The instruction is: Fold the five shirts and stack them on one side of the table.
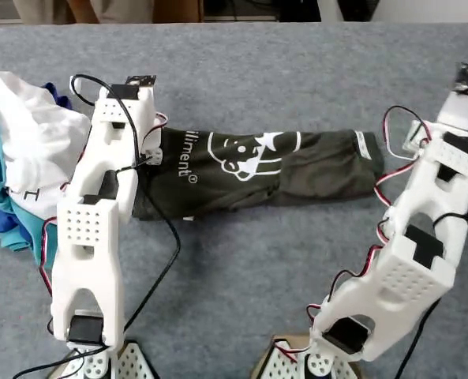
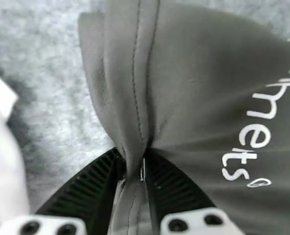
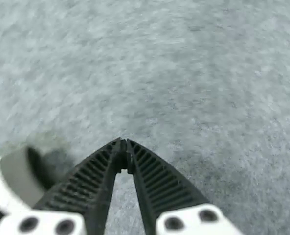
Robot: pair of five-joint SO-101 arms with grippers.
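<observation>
Pinching a seam of the one dark shirt [image 1: 312, 178] at frame centre, the left gripper [image 2: 133, 164] holds it. The right gripper [image 3: 124, 155] sits closed, empty, over the table [image 1: 249, 260]. One crumpled heap of shirts [image 1: 24, 142] lies far left.

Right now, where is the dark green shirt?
In the high view the dark green shirt lies stretched across mid-table between the arms, one end pinched in the left gripper beside the pile of shirts.

Grey felt-covered table [image 1: 297, 87] spans the work area. A brown panel [image 1: 177, 9], not identifiable, stands beyond its far edge
</observation>
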